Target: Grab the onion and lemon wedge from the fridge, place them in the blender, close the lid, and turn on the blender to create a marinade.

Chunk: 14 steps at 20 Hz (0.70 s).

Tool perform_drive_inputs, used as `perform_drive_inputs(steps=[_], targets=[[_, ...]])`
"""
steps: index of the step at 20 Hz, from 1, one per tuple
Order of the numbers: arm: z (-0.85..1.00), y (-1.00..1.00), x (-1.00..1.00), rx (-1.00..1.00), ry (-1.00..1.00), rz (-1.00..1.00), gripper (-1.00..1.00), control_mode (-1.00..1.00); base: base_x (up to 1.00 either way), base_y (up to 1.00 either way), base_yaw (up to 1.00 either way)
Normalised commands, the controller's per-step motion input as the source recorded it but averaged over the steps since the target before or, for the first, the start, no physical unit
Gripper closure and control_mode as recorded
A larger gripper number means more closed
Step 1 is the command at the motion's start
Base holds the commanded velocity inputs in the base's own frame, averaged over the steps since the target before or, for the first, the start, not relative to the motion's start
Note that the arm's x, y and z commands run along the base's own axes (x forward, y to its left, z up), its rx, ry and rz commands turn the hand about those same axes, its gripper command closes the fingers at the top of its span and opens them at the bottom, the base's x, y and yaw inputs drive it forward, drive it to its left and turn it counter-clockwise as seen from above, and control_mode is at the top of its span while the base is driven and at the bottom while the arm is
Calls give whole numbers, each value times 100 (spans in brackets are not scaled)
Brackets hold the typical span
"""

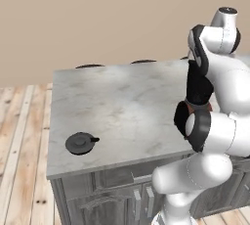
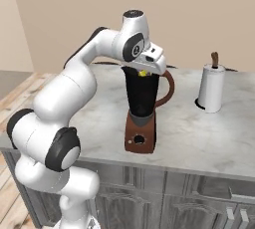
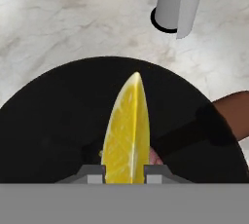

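— Lemon wedge (image 3: 125, 135) front and centre in the hand view: bright yellow, pale rind edge running up to a sharp tip, pulp grain showing on the cut face. Where's it sitting?

— Clamped between the two finger tips of the gripper (image 3: 125, 173), narrow grip, directly above the black open mouth of the blender (image 3: 58, 130). A sliver of something pinkish-maroon peeks out beside the wedge, low in the jug; too little shows to name it.

— And from the right base view?

— There you get the whole blender (image 2: 141, 118): tall black tapered jug, curved reddish-brown handle on the right, rounded reddish-brown base with a dark knob, standing on the grey marble counter (image 2: 199, 133). The gripper (image 2: 144, 72) hangs right at the jug's rim, and a tiny yellow speck of the lemon wedge (image 2: 143, 73) shows under the hand.

— Anything else on that side?

— A white paper towel roll (image 2: 211, 88) on a holder with a brown post, well apart from the blender, to its right. The hand view catches its grey lower part (image 3: 177, 4) beyond the jug.

— Left base view adds what?

— The lid (image 1: 80, 143)! Flat dark-grey disc with a small tab, lying on the counter (image 1: 117, 101) near the front left corner, well apart from the blender. There the arm's white body covers part of the jug (image 1: 197, 87); most of its black body shows.
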Motion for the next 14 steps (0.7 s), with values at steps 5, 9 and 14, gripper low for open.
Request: perform_drive_inputs(steps=[5,9,14], targets=[[-9,5,34,0,-1,0,-100,-100,0,0,0],[13,0,9,0,0,0,-100,-100,0,0,0],[56,13,-2,0,-3,0,-100,-100,0,0,0]])
